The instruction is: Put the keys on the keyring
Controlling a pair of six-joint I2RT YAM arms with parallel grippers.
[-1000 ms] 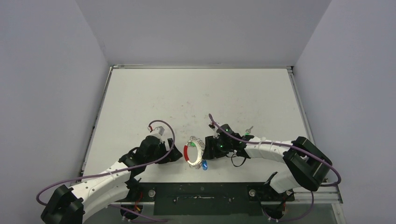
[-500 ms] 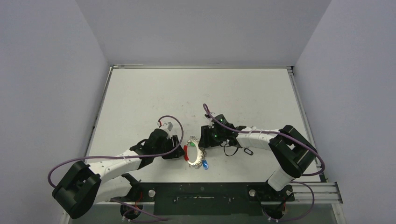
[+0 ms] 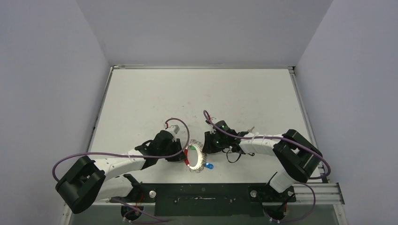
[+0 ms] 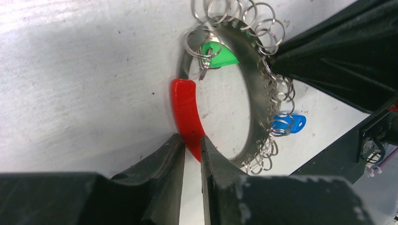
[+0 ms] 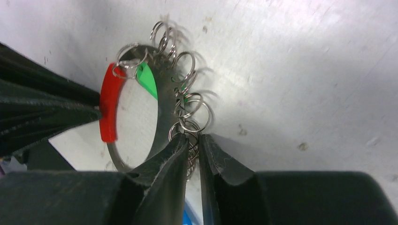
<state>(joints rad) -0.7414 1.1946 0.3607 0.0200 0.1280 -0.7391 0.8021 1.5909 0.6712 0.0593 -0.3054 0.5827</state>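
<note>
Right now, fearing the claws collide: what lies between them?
The keyring, a green key inside its loop: the left claw grips its red section, the right claw the opposite side. The top view shows it.

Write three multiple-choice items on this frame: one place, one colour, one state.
1. The left hand grips the keyring at:
A) its red section
B) its bare metal side
C) nowhere

2. The key head inside the loop is:
A) blue
B) green
C) yellow

3. The right hand is:
A) wide open
B) shut on the keyring's small wire rings
C) holding a loose key

1 A: it pinches the red section.
2 B: the green key sits inside, the blue key outside.
3 B: it closes on the small wire rings.
</note>
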